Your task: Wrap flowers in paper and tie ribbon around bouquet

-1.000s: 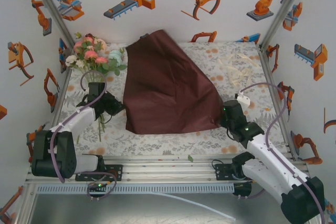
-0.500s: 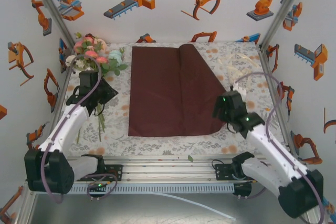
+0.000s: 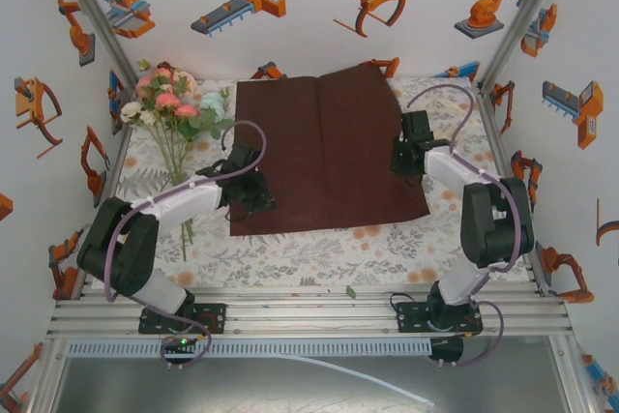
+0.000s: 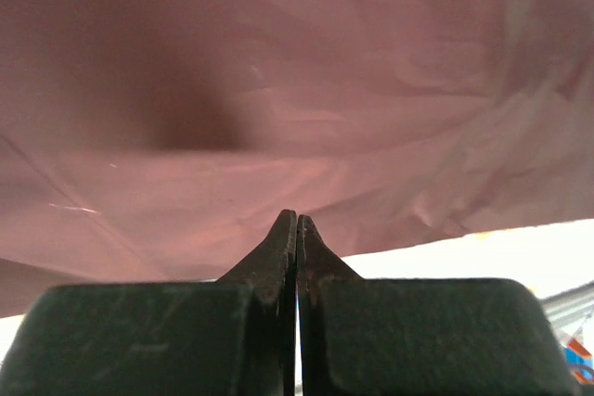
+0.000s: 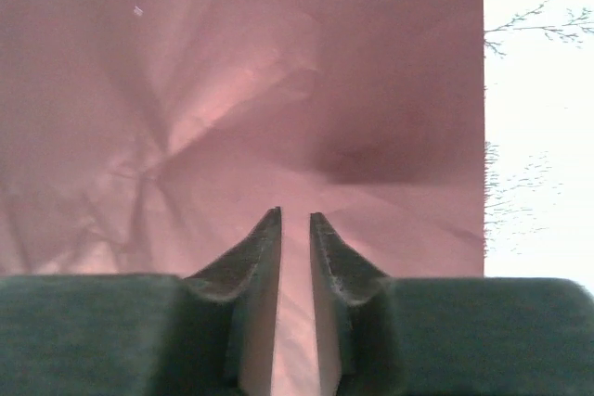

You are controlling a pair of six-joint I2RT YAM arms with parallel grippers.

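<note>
The dark crimson paper lies spread flat across the middle of the table. The flowers, pink, white and mint blooms on long green stems, lie loose at the back left, apart from the sheet. My left gripper sits at the paper's near left corner; in the left wrist view its jaws are pressed together at the edge of the paper, and a pinch on it cannot be made out. My right gripper rests at the sheet's right edge, its jaws a narrow gap apart over the paper. The ribbon is hidden.
A floral tablecloth covers the table, bare along the front. White walls printed with orange robots close in the left, back and right sides. The right arm's elbow stands by the right wall. An aluminium rail runs along the near edge.
The paper, heaped and then half folded earlier, now lies flat. The left gripper moved from the flower stems to the paper's near left corner. The right gripper moved back along the right edge.
</note>
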